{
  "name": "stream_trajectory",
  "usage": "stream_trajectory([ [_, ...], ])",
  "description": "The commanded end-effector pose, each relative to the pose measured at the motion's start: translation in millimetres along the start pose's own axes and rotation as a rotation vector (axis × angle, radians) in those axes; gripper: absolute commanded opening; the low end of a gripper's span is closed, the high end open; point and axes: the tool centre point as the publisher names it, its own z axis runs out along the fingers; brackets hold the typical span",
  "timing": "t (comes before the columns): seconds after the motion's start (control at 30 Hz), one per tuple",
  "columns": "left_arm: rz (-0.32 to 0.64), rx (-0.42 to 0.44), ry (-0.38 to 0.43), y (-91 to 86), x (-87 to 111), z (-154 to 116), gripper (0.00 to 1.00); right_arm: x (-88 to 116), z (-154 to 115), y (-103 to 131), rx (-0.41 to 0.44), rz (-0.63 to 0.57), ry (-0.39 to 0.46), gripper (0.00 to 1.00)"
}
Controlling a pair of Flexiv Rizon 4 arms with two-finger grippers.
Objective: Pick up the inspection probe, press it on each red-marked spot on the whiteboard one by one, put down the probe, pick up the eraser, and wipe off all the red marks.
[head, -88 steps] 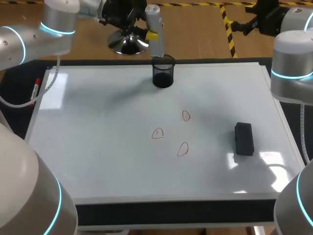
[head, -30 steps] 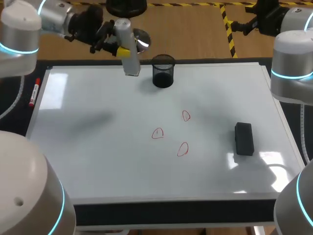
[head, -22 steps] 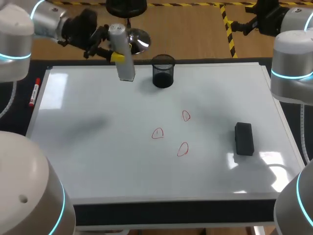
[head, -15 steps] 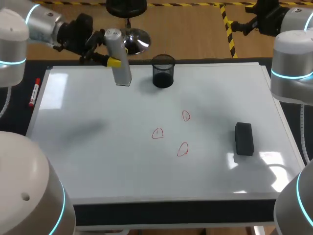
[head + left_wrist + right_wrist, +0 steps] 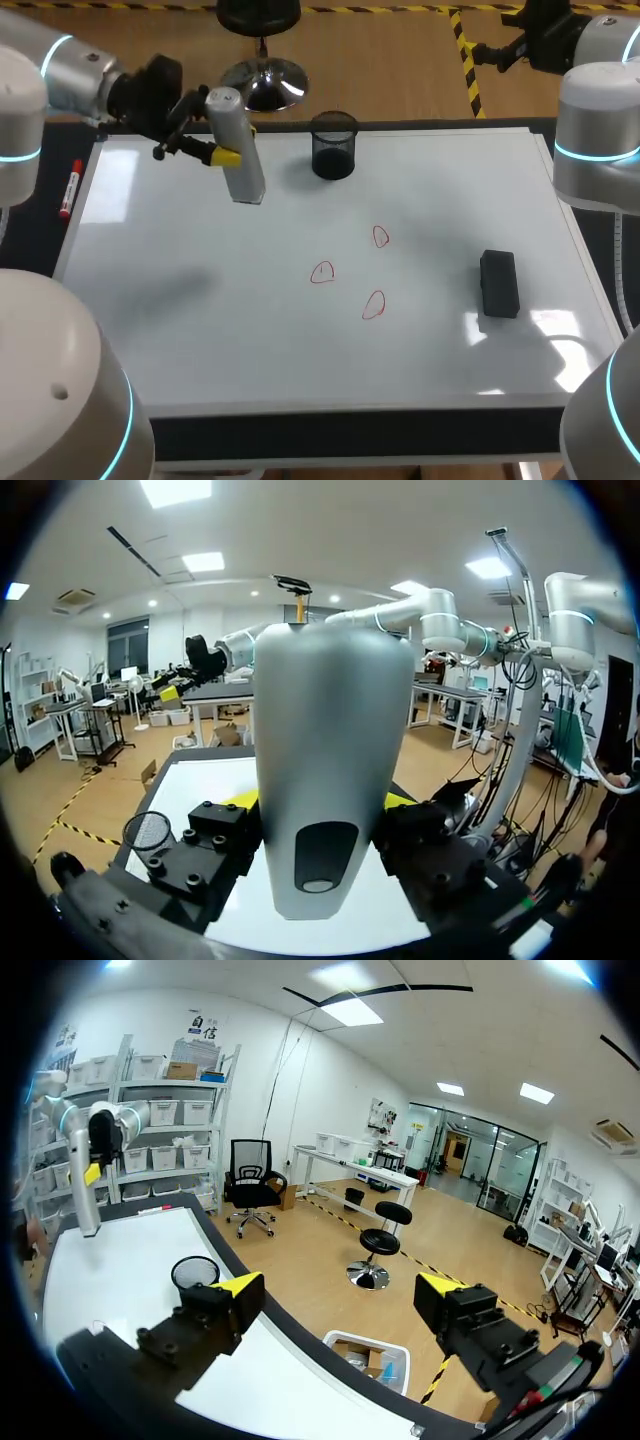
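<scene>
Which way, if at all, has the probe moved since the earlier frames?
Yes. The probe, gripped by the left hand, has gone from above the mesh cup to the cup's left and nearer the camera, over the whiteboard.

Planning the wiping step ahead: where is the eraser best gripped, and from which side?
Grip the eraser across its narrow width, fingers on the two long sides, coming straight down from above. It lies flat on the whiteboard, a low oblong block with bare board beside both long sides. The open right gripper is probably the handier one.
</scene>
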Motion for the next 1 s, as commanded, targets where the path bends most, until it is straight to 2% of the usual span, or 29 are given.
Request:
stream_trajectory([
  [0.03,-0.001,0.002,-0.033,0.4,12.2,7.7,0.00,0.0,0.0,0.0,0.000,0.000,0.000,1.00],
  [0.2,-0.004,0.001,-0.033,6.0,28.0,15.7,0.00,0.0,0.0,0.0,0.000,0.000,0.000,1.00],
  [0.5,-0.010,0.010,-0.086,12.8,47.7,34.0,0.00,0.0,0.0,0.0,0.000,0.000,0.000,1.00],
  [0.83,0.029,-0.005,-0.112,18.0,56.5,61.0,0.00,0.0,0.0,0.0,0.000,0.000,0.000,1.00],
  [1.0,0.013,-0.005,-0.080,18.6,56.1,75.4,0.00,0.0,0.0,0.0,0.000,0.000,0.000,1.00],
])
